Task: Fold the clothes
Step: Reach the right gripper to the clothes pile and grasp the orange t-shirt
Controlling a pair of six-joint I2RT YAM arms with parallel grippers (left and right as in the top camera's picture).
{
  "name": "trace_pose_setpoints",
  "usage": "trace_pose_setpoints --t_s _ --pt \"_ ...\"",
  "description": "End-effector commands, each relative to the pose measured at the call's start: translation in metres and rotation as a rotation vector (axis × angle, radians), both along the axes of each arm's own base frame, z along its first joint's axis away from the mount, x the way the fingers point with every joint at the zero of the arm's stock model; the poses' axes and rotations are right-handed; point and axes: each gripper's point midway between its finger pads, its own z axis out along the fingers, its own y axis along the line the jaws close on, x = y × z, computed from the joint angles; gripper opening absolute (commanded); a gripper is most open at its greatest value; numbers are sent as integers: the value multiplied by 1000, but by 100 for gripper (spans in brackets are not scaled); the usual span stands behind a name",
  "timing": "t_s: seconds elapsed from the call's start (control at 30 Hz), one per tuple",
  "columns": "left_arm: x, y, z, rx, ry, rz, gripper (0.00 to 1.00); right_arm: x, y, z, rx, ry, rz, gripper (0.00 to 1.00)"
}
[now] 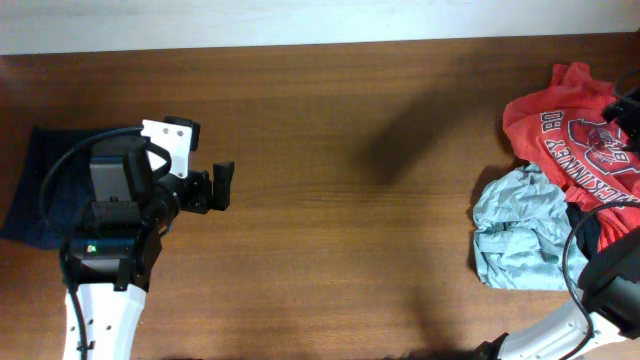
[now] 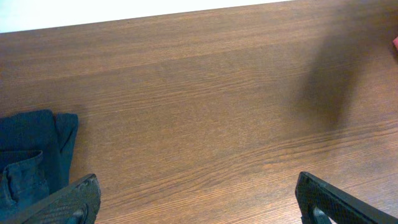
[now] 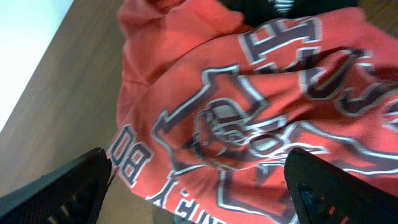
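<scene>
The clothes lie in a heap at the right end of the table. On top is an orange-red T-shirt [image 1: 572, 128] with grey-white print, and a crumpled pale grey-blue garment [image 1: 518, 228] lies in front of it. My right gripper [image 1: 630, 104] hovers over the red T-shirt [image 3: 205, 106], open. Its fingers [image 3: 78, 186] stand wide on either side of the printed cloth and hold nothing. My left gripper [image 1: 222, 185] is open over bare wood at the left, its fingertips [image 2: 71, 200] far apart. A navy garment [image 1: 30, 190] lies behind it, also visible as the navy garment [image 2: 31, 155] in the left wrist view.
A black garment [image 3: 267, 6] peeks out beyond the red T-shirt. The wooden table [image 1: 350, 250] runs between the two arms, with its far edge [image 1: 300, 45] against a white wall. A dark shadow falls on the wood at centre right.
</scene>
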Motion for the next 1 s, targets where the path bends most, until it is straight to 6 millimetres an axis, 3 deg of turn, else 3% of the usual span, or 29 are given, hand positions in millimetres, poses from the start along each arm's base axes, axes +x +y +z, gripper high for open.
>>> trace_pose_setpoints --t_s 0.0,0.23,0.4,0.43,0.47,0.53,0.57,0.6,0.7,0.73,0.77,0.8,0.83,0.87,0.9,0.93,0.97 --pt "1 -4 8 -4 -23 -22 100 -26 -44 1 -103 74 -134 88" --pt "2 -4 11 -4 -36 -22 100 -44 -63 -29 -90 154 -181 89" --pt "2 -4 10 -4 -33 -22 100 -44 -59 -58 -36 196 -167 84" --pt "2 -4 11 -4 -34 -22 100 -44 -58 -62 -27 206 -165 72" --pt "2 -4 10 -4 -34 -22 100 -44 -58 -63 -23 206 -163 43" --pt "2 -4 10 -4 -33 -22 100 -38 -56 -50 -22 164 -148 13" --pt "2 -4 10 -4 -33 -22 100 -26 -50 -26 -10 84 -111 5" --pt "2 -4 10 -4 -33 -22 100 -17 -45 -5 -1 20 -80 4" --pt "3 -4 11 -3 -39 -22 100 5 -10 105 -2 -217 30 4" --pt "4 -4 13 -3 -49 -22 100 6 3 134 -13 -265 62 4" --pt "6 -4 15 -3 -58 -22 100 6 26 177 -32 -337 119 4" --pt "7 -4 17 -4 -66 -22 100 4 40 203 -49 -377 152 4" --pt "8 -4 20 -3 -81 -22 100 -2 76 252 -86 -455 224 4" --pt "10 -4 22 4 -95 -26 100 -9 111 288 -118 -510 287 4" --pt "11 -3 24 23 -110 -34 100 -12 128 303 -133 -535 321 4" --pt "13 1 26 60 -130 -32 99 -21 171 334 -175 -593 408 4" --pt "16 7 31 89 -151 -5 100 -28 201 351 -188 -631 469 4"
